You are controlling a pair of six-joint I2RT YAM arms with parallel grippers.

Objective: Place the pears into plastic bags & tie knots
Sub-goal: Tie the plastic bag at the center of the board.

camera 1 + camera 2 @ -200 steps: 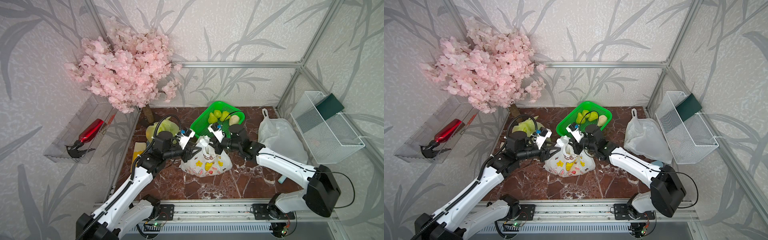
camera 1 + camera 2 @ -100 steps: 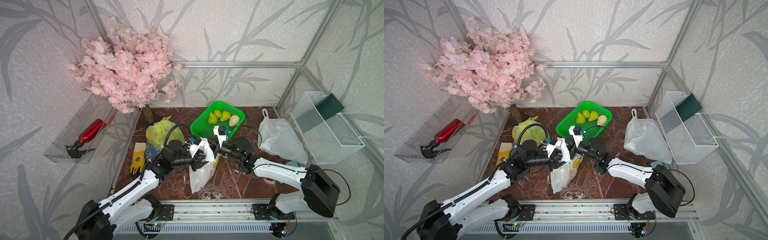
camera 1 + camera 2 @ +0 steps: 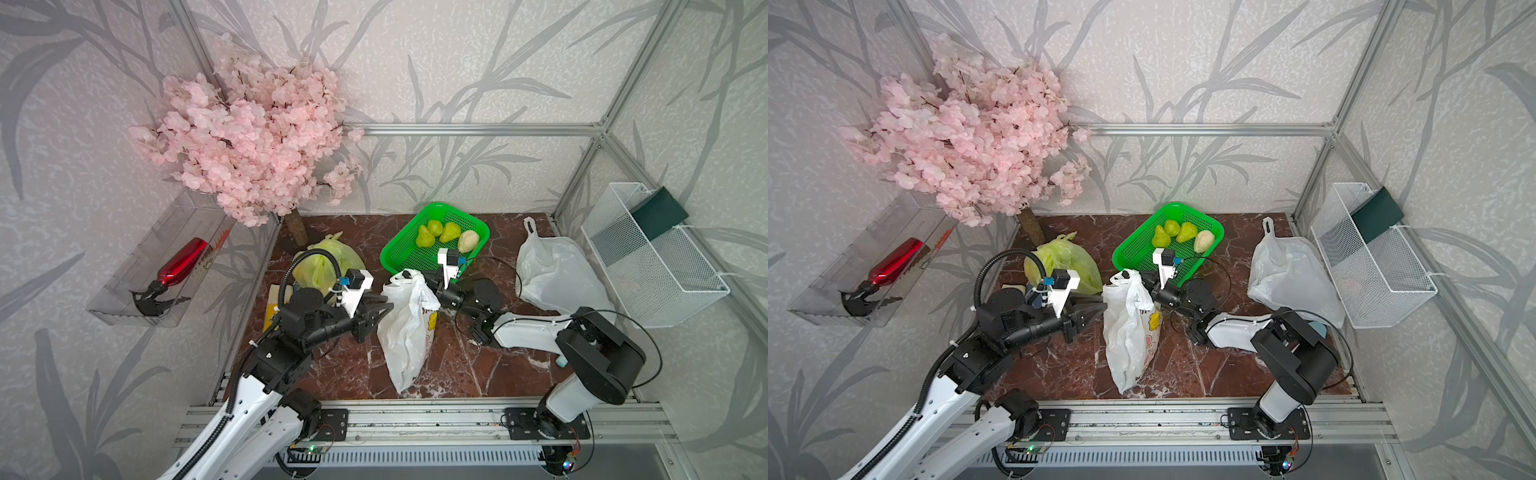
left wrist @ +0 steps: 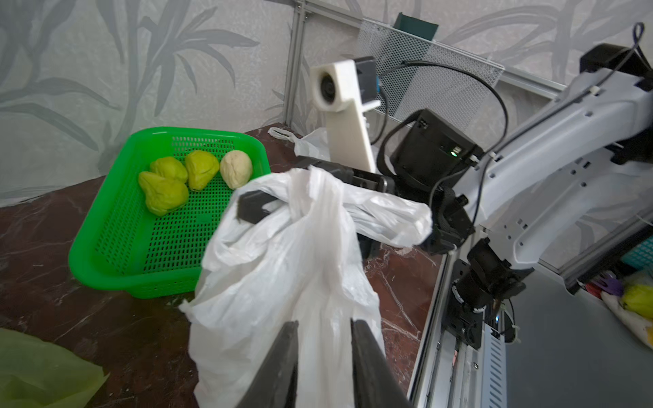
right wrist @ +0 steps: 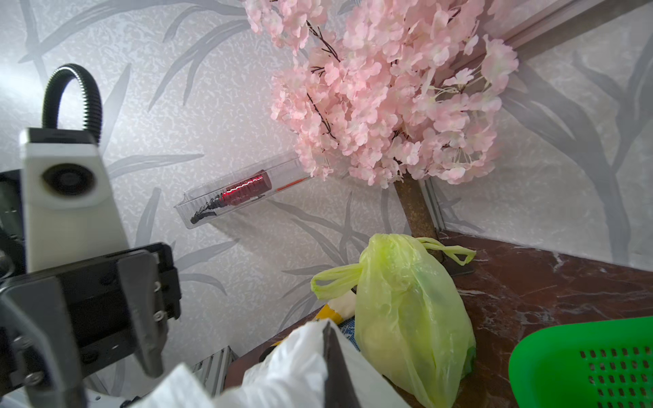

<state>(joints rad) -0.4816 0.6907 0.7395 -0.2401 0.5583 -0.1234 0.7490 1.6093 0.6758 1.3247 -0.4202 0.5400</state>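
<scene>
A white printed plastic bag (image 3: 409, 332) (image 3: 1129, 332) hangs long and narrow above the middle of the table. My right gripper (image 3: 426, 284) (image 3: 1146, 286) is shut on its bunched handle (image 4: 385, 215), and only one dark finger (image 5: 332, 356) shows against the white film (image 5: 293, 360). My left gripper (image 3: 386, 306) (image 4: 323, 321) is open with a narrow gap, tips against the bag's left side. Three green pears (image 3: 435, 227) and a cream pear (image 3: 468, 241) lie in the green basket (image 3: 399, 257). A filled yellow-green bag (image 3: 328, 262) (image 5: 406, 318) shows loose handle loops at its top.
A second white bag (image 3: 557, 274) slumps at the right, beside a white wire basket (image 3: 648, 266) on the wall. A pink blossom tree (image 3: 249, 137) stands in the back left corner. A clear shelf holds a red bottle (image 3: 183, 262). A yellow glove (image 3: 272, 307) lies under my left arm.
The white bag, sitting wide on the table a second ago, now hangs lifted and stretched. Both grippers have risen a little, and the left jaws have narrowed.
</scene>
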